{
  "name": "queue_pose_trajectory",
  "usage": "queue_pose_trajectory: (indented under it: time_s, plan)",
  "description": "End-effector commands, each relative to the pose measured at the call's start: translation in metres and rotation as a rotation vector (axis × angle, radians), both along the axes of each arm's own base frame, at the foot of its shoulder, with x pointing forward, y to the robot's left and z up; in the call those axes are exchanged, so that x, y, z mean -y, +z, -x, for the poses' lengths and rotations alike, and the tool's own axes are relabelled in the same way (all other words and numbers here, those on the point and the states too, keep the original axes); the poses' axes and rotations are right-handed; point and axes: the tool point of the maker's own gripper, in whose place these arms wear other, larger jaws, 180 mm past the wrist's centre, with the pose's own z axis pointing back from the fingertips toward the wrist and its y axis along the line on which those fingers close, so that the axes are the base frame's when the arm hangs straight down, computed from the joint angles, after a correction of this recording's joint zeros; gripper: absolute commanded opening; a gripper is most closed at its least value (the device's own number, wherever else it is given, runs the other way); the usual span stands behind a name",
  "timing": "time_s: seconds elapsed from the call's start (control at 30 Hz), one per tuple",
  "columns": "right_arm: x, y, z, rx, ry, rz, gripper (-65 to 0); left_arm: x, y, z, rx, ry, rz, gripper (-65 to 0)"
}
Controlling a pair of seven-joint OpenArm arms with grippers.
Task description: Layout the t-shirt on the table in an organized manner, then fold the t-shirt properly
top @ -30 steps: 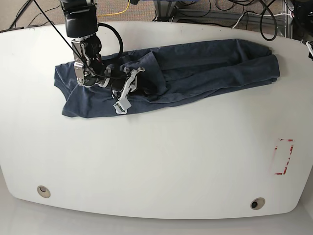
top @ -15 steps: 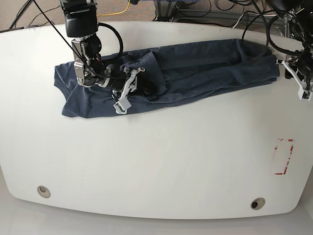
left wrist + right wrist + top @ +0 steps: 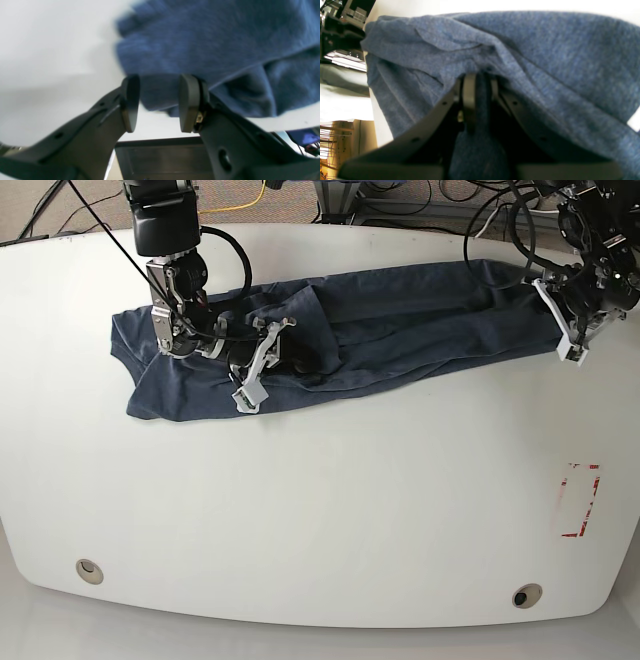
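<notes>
The dark navy t-shirt (image 3: pixel 400 320) lies bunched in a long creased band across the far half of the white table (image 3: pixel 330 510). My right gripper (image 3: pixel 255 365) sits on its left part. The right wrist view shows this gripper (image 3: pixel 480 100) shut on a raised fold of the t-shirt (image 3: pixel 545 62). My left gripper (image 3: pixel 568 330) is at the band's right end. Seen from the left wrist, it (image 3: pixel 158 102) stands open, with the edge of the t-shirt (image 3: pixel 212 45) just beyond and between its pads (image 3: pixel 131 102). Whether they touch the cloth I cannot tell.
A red rectangular mark (image 3: pixel 580 500) is on the table near its right edge. Two round grommet holes (image 3: pixel 89 569) (image 3: pixel 525 595) sit along the near edge. Cables (image 3: pixel 420 200) run behind the far edge. A dark metal frame (image 3: pixel 160 160) shows past the table edge.
The left arm has come in from the right and moved leftwards onto the t-shirt's right end. The right gripper has kept its hold and place.
</notes>
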Motion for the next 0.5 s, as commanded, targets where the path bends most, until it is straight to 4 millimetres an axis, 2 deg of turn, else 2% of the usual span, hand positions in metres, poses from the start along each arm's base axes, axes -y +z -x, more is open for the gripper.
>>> queue_pose_trajectory:
  time_s: [0.0, 0.1, 0.23, 0.33, 0.47]
  plan:
    - [0.017, -0.028, 0.018, -0.104, 0.01, 0.121, -57.5, 0.003, 0.005, -0.009, 0.041, -0.037, -0.003, -41.3]
    - [0.017, -0.028, 0.018, -0.104, 0.01, 0.121, -57.5, 0.01, -0.006, -0.009, 0.029, -0.06, 0.011, -41.3]
    - [0.017, -0.028, 0.018, -0.104, 0.009, 0.119, -57.5, 0.003, -0.024, -0.006, -0.031, -0.076, -0.008, -41.3]
    - [0.017, -0.028, 0.018, -0.104, 0.009, 0.119, -57.5, 0.0, -0.027, -0.022, -0.006, -0.078, 0.003, -41.3]
    - [0.018, -0.028, 0.018, -0.105, 0.009, 0.119, -57.5, -0.009, -0.037, -0.032, -0.029, -0.096, 0.006, -41.3]
